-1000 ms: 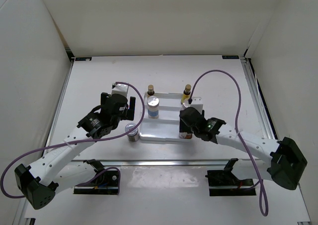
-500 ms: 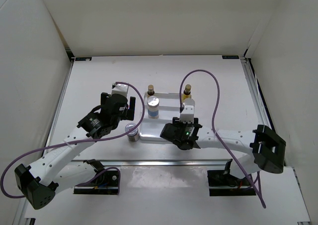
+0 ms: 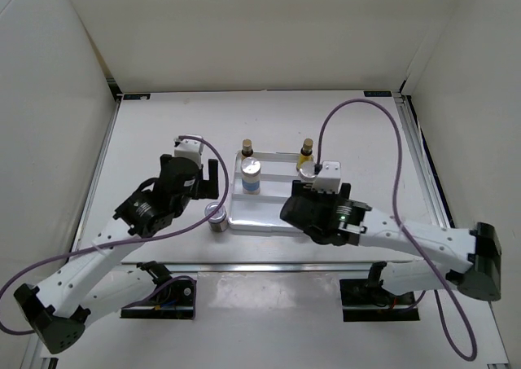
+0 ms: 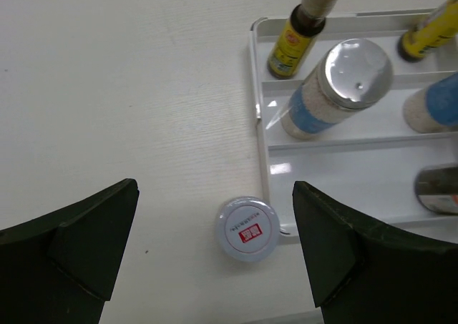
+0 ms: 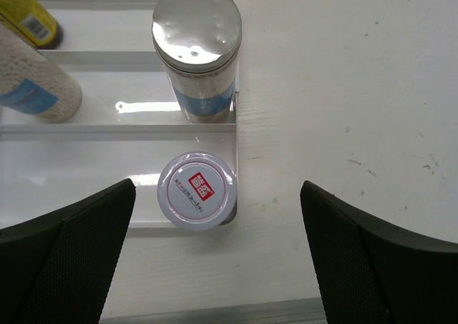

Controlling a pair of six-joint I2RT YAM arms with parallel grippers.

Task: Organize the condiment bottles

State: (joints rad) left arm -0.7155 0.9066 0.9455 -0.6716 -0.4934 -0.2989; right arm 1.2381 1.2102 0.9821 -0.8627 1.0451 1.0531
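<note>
Beside the front left corner of the white tray (image 4: 261, 116), a short silver-lidded bottle (image 4: 247, 228) stands on the table. My left gripper (image 4: 215, 252) hangs open above it, a finger on either side. On the tray stand two amber bottles (image 4: 297, 34) (image 4: 429, 27) at the back and two white blue-labelled bottles (image 4: 336, 88) (image 4: 433, 109) on the middle step. A second short bottle (image 5: 197, 189) stands in the tray's front right corner. My right gripper (image 5: 218, 245) is open over it, holding nothing. From above, the right wrist (image 3: 313, 210) hides that bottle.
White walls enclose the table on the left, back and right. An aluminium rail (image 3: 269, 267) runs along the near edge. Purple cables (image 3: 366, 112) loop over both arms. The short bottle on the table (image 3: 216, 216) stands close against the tray's left rim (image 3: 230, 191).
My right gripper has opened and let go of the short bottle in the tray's front right corner, and its arm has swung about. The left arm has shifted a little.
</note>
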